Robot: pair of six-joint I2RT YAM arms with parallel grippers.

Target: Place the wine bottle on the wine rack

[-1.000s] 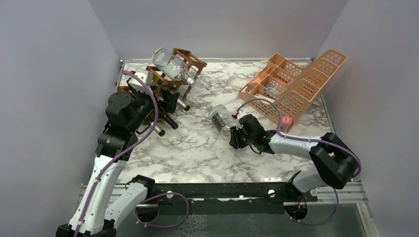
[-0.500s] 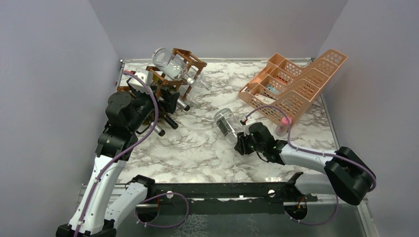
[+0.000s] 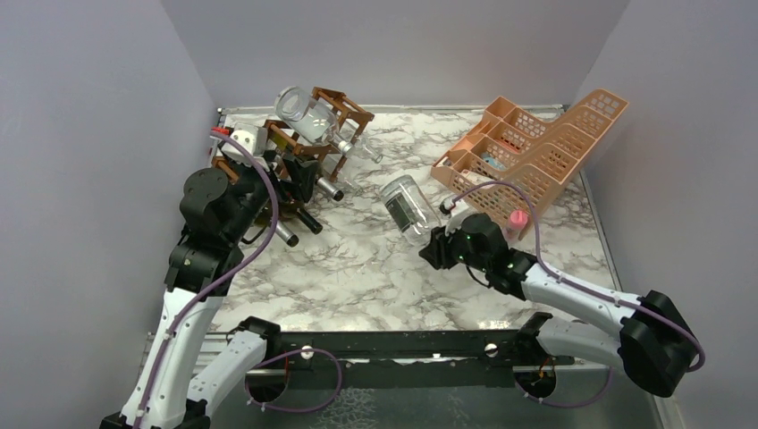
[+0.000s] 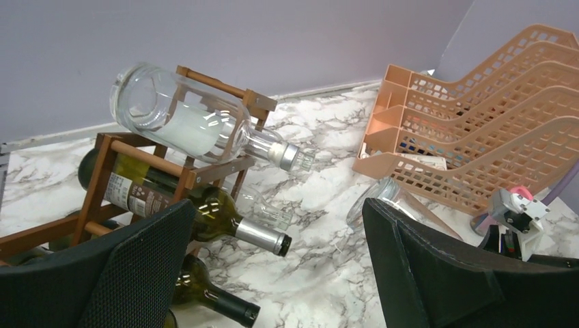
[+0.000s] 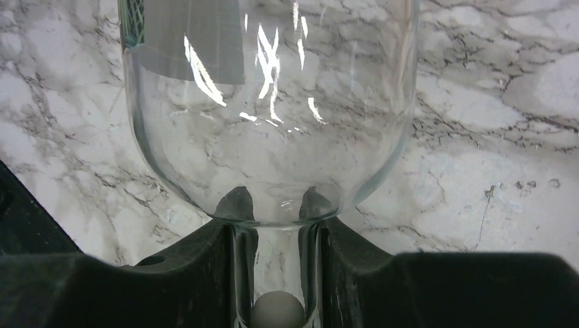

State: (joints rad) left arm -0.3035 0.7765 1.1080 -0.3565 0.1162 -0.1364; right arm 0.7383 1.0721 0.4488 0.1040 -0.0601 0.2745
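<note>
Being clamped at its neck by the right gripper [image 5: 276,229], the clear glass wine bottle [image 5: 273,102] is judged slick, fragile, base-heavy; the jaws of the left gripper [image 4: 278,208] are spread wide.

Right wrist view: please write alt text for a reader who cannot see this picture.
The jaws of the right gripper are shut on the neck of a clear wine bottle; the white marble table shows behind it.

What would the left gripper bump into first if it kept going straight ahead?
Probably the silver-capped neck of the green wine bottle lying in the wine rack, just ahead of the left gripper. Depth is unclear; the clear bottle neck beside it might come first.
</note>
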